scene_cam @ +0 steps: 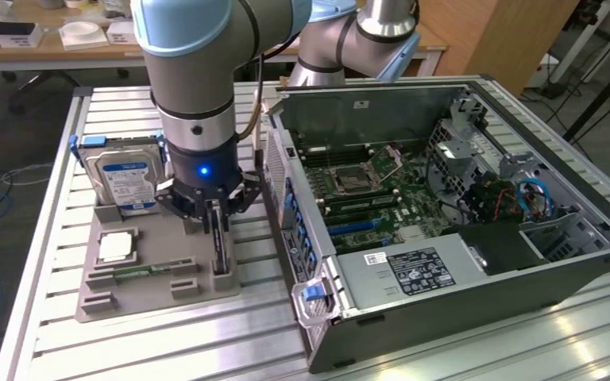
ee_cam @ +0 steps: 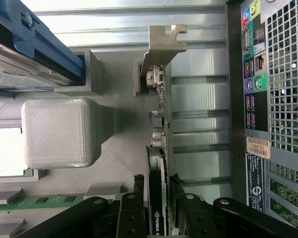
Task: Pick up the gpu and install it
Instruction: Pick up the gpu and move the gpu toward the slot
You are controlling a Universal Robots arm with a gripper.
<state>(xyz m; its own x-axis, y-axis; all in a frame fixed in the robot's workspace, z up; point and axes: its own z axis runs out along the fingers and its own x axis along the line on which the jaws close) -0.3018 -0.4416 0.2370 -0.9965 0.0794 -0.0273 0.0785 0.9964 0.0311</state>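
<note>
Black gpu (scene_cam: 221, 258) (ee_cam: 159, 144) stood on edge in grey tray (scene_cam: 125, 300), near computer case (scene_cam: 411, 274), long axis laid parallel to case wall. Gripper (scene_cam: 217, 228) (ee_cam: 158, 188) set directly above, card's top edge straddled. Clamped or released: cannot be told.

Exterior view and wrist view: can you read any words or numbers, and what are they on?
Only one word reads clearly.
Blue label on the hard drive: too small.
Black label on the power supply: too small.
White sticker on the power supply: too small.
Tan sticker on the computer case: blurred.
Green mark on the gpu: a logo, with the word NVIDIA beside it.
</note>
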